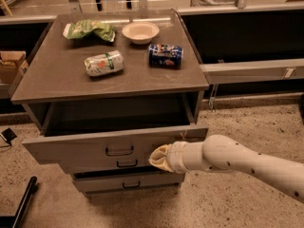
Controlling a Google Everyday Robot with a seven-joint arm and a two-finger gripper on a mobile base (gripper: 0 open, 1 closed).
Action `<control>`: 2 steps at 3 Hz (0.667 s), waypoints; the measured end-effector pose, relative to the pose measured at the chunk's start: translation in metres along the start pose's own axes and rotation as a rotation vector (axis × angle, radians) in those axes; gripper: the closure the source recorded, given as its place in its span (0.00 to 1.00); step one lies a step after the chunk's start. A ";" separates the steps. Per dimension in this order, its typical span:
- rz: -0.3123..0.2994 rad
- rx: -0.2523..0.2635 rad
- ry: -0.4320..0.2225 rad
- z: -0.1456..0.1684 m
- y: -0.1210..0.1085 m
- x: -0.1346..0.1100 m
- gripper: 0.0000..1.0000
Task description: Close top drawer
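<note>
The top drawer (85, 148) of the grey cabinet is pulled out toward me, and its dark inside shows under the cabinet top. Its deep plain front has a small dark wire handle (119, 151) at the centre and a pale scratch (183, 136) near the right end. My gripper (158, 156), on the end of the white arm (237, 160) coming in from the right, is against the drawer front, right of the handle and low on it. Two shallower drawers (128, 182) sit below, partly hidden by the arm.
On the cabinet top (47, 80) lie a green bag (90, 30), a white bowl (140, 31), a white-green can (104, 63) and a blue can (165, 55). A cardboard box (10, 65) stands left. A grey shelf rail (251, 70) runs right. A black pole (21, 205) lies at the lower left.
</note>
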State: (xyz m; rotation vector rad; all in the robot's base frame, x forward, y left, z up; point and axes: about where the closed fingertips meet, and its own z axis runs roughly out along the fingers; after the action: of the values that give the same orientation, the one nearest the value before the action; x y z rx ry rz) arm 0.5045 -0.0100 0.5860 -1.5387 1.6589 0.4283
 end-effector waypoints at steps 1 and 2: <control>0.000 0.000 0.000 0.000 0.000 0.000 0.21; 0.000 0.000 0.000 0.000 0.000 0.000 0.00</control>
State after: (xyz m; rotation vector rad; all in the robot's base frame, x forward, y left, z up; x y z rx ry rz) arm 0.5045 -0.0099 0.5860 -1.5388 1.6588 0.4284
